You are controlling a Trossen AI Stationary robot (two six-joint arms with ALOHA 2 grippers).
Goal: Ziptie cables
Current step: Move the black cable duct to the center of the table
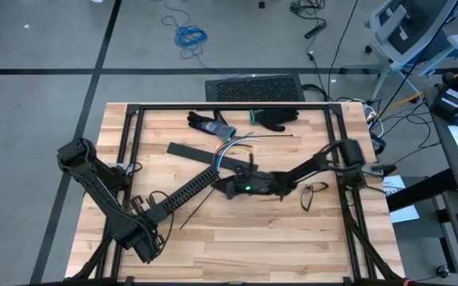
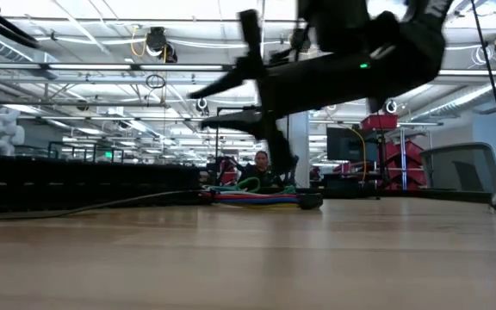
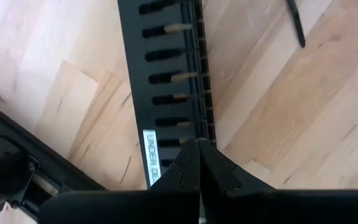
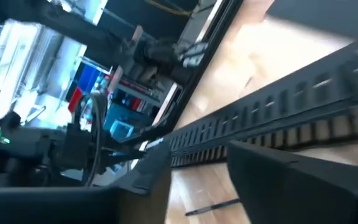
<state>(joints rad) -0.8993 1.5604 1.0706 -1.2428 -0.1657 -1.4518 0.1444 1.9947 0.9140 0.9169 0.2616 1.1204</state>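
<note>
The cables [image 1: 237, 148], a small bundle of red, yellow, blue and green wires, lie on the table's far middle and show in the low view as cables [image 2: 257, 198]. A long black slotted duct [image 1: 183, 191] runs slantwise from the near left toward them. My left gripper [image 1: 151, 208] is shut on the duct's near-left end. My right gripper [image 1: 221, 184] hovers open above the duct's far end, raised off the table [image 2: 231, 99], with nothing between its fingers [image 4: 197, 186]. A thin black zip tie [image 1: 197, 210] lies on the wood beside the duct. My left gripper [image 3: 199, 149] pinches the duct's toothed side wall [image 3: 205, 127] between its two fingers, close to the duct's near-left end. The fingers come from above and point steeply down. The rest of the duct stretches away along the table.
Two gloves [image 1: 210, 123] [image 1: 277, 117] lie at the far edge, and a flat black strip [image 1: 191, 152] lies left of the cables. A loop of thin dark wire [image 1: 313, 195] lies at the right. The black frame rails [image 1: 126, 139] border the table. Bare wood [image 1: 245, 246] spans the near side.
</note>
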